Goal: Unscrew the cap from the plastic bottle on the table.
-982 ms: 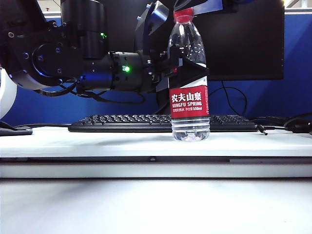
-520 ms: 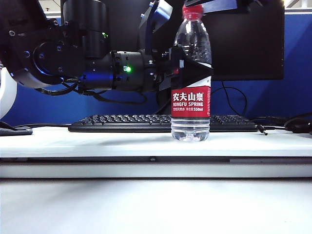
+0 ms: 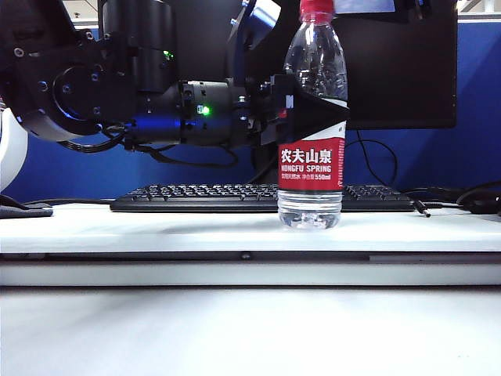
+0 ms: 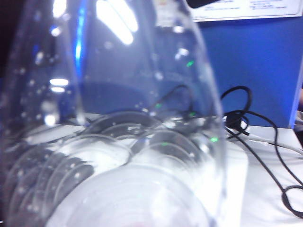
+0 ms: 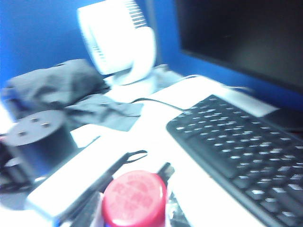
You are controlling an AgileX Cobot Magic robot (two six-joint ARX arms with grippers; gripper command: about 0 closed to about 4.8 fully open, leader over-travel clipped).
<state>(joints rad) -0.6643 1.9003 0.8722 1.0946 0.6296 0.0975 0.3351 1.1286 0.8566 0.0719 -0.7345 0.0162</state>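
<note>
The plastic bottle (image 3: 311, 141) stands upright on the table (image 3: 156, 227), centre-right of the exterior frame, in front of the keyboard (image 3: 196, 197). The left gripper (image 3: 309, 117) comes in from the left and is clamped around the bottle's mid-body, bracing it. The cap (image 3: 316, 9) is on, at the top edge. The right gripper is only partly visible; its wrist camera looks down on the cap (image 5: 135, 198), grip state can't tell. Step: twisting the cap. Next: go on working it round by the ribbed sides.
</note>
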